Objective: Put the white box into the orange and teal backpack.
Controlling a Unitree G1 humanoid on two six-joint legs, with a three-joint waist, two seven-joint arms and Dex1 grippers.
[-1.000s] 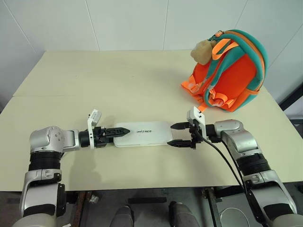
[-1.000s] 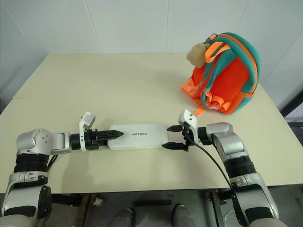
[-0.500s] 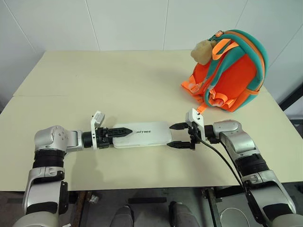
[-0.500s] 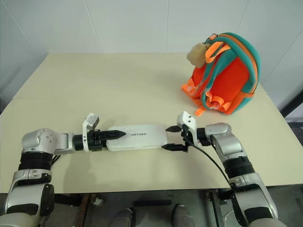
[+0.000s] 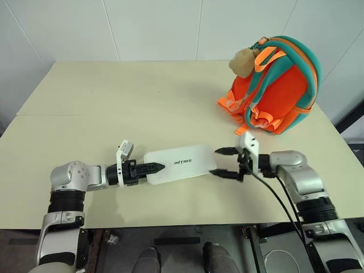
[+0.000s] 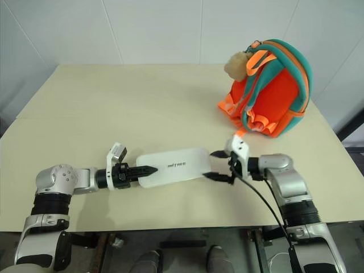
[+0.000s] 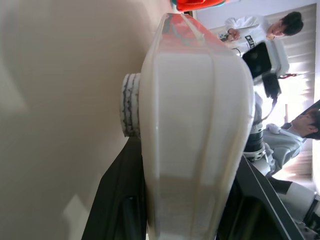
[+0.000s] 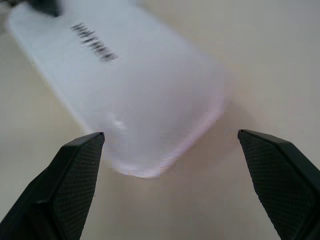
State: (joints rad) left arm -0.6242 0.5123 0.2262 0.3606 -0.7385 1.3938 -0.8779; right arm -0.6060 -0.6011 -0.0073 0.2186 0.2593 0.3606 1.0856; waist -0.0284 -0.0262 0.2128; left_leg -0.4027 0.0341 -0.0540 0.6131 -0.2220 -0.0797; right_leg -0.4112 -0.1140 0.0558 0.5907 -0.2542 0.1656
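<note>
The left pincer (image 5: pixel 154 167) is closed on one short end of the white box (image 5: pixel 181 165). In the left wrist view the box (image 7: pixel 192 135) is seen squeezed between the two black fingers (image 7: pixel 117 200), one on each flat face. That end of the box is not yet lifted. From these pictures it cannot be told whether the far end is lifted or rests on the top.

The right pincer (image 5: pixel 227 162) is wide open. It is pointed at the other short end of the box, and nothing is held in it. In the right wrist view the box end (image 8: pixel 150 110) is seen between the two open fingertips (image 8: pixel 75 165), a little way ahead of them and not touched.

The orange and teal backpack (image 5: pixel 278 85) is stood at the far right of the worktop, well apart from the box. A tan plush toy (image 5: pixel 244 60) is hung near its top. No open mouth of the bag can be made out from here.

The step in hand looks like getting a good hold on the box. It would be done best if the grip were kept tight and flat, because the box is smooth and long and is held only at its very end. If it is lifted fast, it could droop or be twisted out. The free end could be steadied by the right pincer before the box is carried over to the bag. The bag may need to be opened first.
</note>
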